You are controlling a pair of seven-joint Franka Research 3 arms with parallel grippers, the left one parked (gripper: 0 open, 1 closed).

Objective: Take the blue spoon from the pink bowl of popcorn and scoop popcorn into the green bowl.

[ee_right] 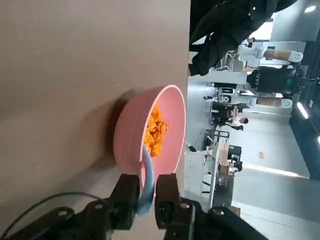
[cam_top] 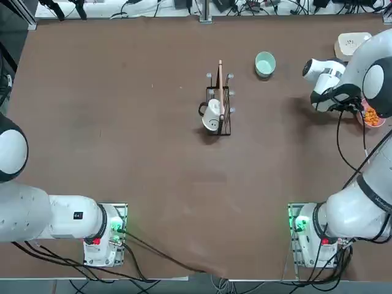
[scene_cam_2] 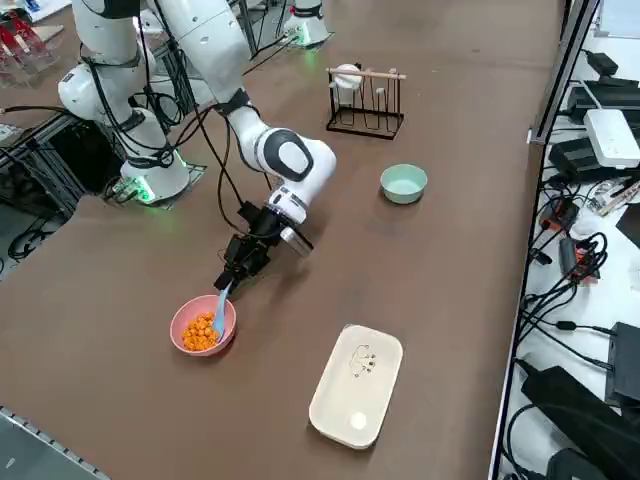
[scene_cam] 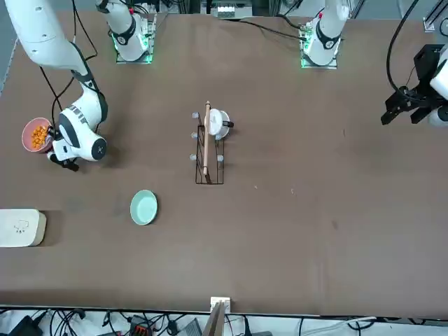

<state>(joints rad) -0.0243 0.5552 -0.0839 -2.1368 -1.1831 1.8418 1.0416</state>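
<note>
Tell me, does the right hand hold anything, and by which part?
Not yet. The right hand is closing on the spoon, at its handle end; the scoop end lies in the pink bowl among the popcorn.

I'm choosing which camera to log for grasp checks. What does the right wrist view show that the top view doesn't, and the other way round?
Only the right wrist view shows the blue spoon, its handle between the closing right gripper jaws, bowl end down in the popcorn. Only the top view shows the green bowl, the mug rack at mid-table and the white square dish. Both show the pink bowl with popcorn, though from above the arm covers most of it.
</note>
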